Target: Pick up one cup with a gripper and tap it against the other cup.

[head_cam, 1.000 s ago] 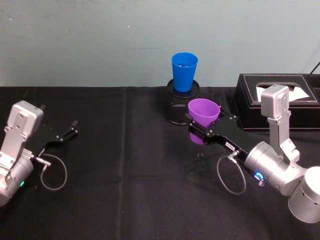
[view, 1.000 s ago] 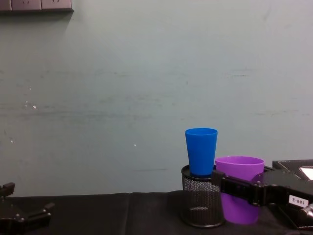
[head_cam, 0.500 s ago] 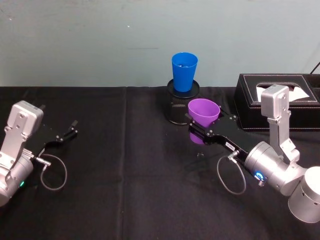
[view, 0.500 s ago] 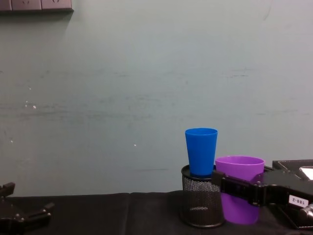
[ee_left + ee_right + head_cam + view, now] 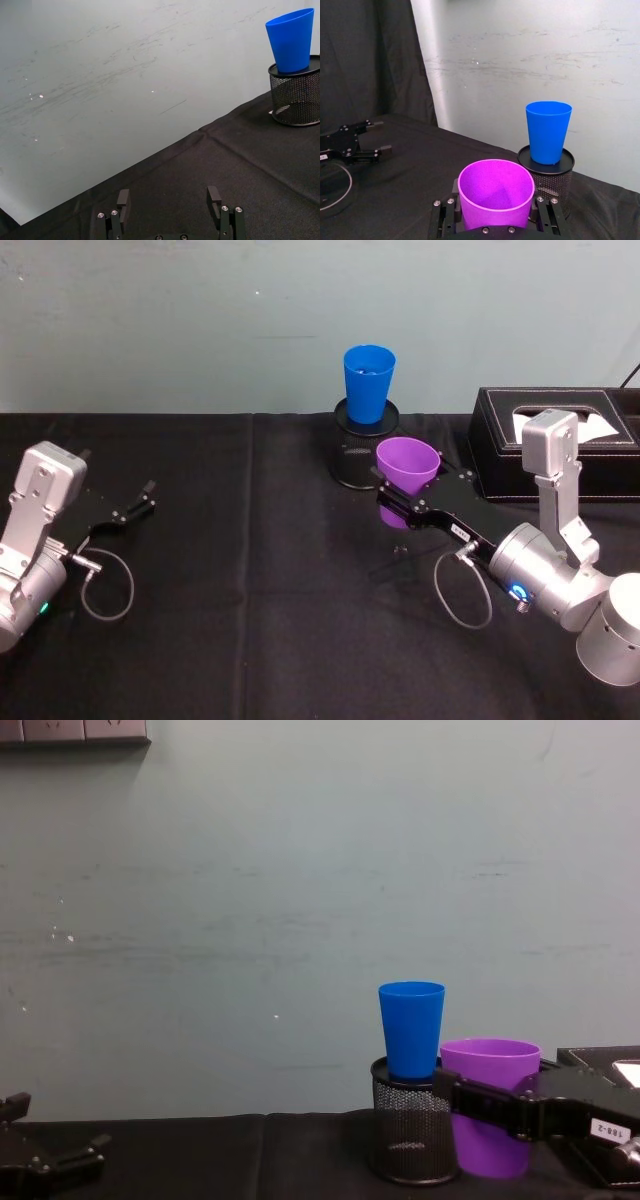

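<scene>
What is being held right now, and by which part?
The right gripper holds the purple cup, jaws on opposite sides of its wall below the rim. The left gripper is open, holding nothing.

Between the left tool (image 5: 135,506) and the right tool (image 5: 407,496), the black worktop (image 5: 250,590) is lying bare and offering wide passage. The mesh holder (image 5: 352,458) is standing just behind the purple cup (image 5: 408,462), carrying the blue cup (image 5: 368,383) on top. A black box (image 5: 500,455) is crowding the right side, and the wall (image 5: 200,320) is closing off the back.

The purple cup (image 5: 407,461) is plain, the blue cup (image 5: 368,383) bright, the mesh holder (image 5: 351,460) black.
</scene>
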